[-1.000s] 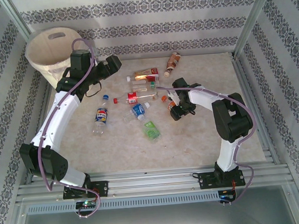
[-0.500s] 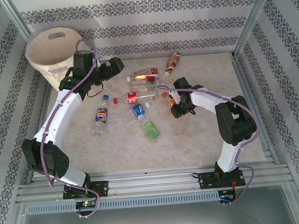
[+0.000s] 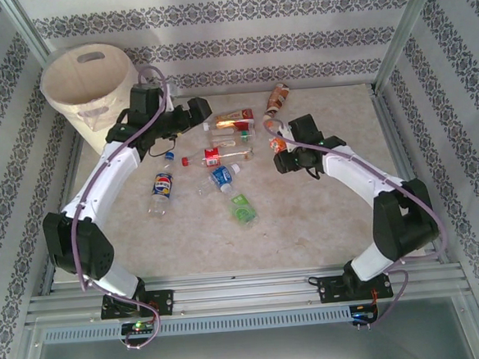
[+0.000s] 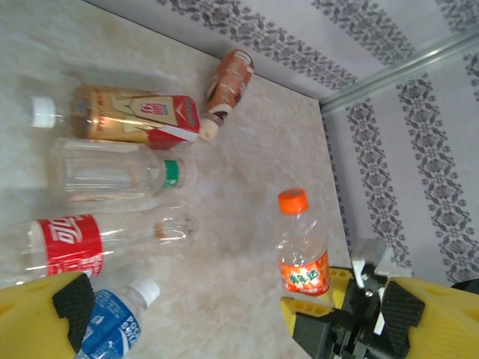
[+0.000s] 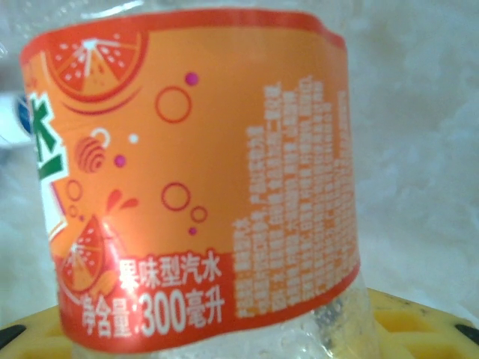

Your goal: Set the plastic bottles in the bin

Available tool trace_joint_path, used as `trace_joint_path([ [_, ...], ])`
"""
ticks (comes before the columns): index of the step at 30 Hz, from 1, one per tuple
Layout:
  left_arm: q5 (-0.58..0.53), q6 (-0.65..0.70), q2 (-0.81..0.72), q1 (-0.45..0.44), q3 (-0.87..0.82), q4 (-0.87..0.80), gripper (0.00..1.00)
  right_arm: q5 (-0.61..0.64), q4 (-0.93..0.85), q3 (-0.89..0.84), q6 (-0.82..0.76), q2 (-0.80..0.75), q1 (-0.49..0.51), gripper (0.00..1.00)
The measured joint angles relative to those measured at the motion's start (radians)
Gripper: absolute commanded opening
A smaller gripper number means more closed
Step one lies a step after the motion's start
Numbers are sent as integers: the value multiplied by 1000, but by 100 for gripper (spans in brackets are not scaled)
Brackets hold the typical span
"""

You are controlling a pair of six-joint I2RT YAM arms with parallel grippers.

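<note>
You had the right fingers [image 5: 426, 323] clamped on the upright orange bottle [image 4: 303, 262], and the bin [image 3: 106, 90] stood well off to its left, nearer the left fingers [image 4: 41, 318], spread wide and empty.

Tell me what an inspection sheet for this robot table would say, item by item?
Surface: beige marbled table.
Job's things: bin at the far left corner; orange bottle gripped; about seven other bottles lying loose mid-table.
Clutter: nothing seen.
Grippers: left end effector open, near the far bottles; right end effector shut on the orange bottle's lower part.
Cables: purple cables, one per side, in loose loops.
Surroundings: patterned walls; metal frame at the near edge.
</note>
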Motion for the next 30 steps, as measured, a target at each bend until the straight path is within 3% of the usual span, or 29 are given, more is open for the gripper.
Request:
trace_joint_path([
  [15,216,-15,188,-96,23,167,100,-314,454,-120,314,-55,9,42],
  [27,276,11,256,-161,97,233,99,-539,511,-67,349,-15,75,43],
  [30,255,6,258,-161,97,232,93,-555,512,-56,347,-14,79,43],
])
